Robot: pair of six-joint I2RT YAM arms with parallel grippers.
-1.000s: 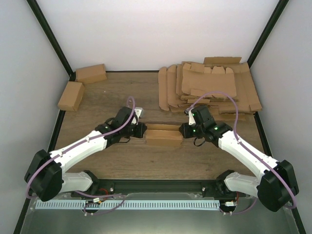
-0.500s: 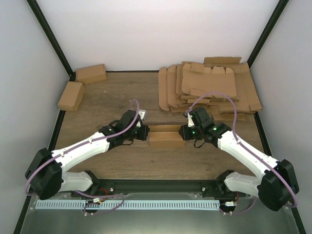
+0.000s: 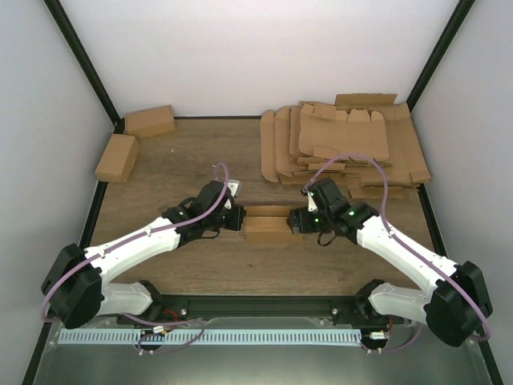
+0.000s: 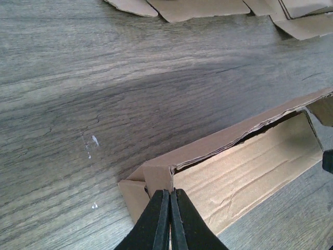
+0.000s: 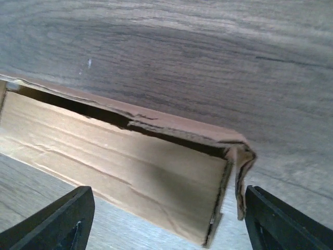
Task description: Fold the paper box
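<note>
The half-folded brown cardboard paper box (image 3: 271,224) is lying open-topped at mid-table. With the right gripper (image 3: 296,220) spread around its crumpled end and the left gripper (image 4: 170,195) pressed together at the other end, the walls are likely risking springing apart. White walls (image 3: 240,56) are enclosing the grey-brown wooden table (image 3: 184,160), which is carrying a heap of flat brown blanks (image 3: 345,144).

My overhead camera sits high behind me, looking down over the whole worktop (image 3: 184,160). My wrist cameras look along my left tool (image 4: 170,195) and right tool (image 5: 167,192) from very close, angled down, and all three views share the cardboard box (image 3: 268,224).
</note>
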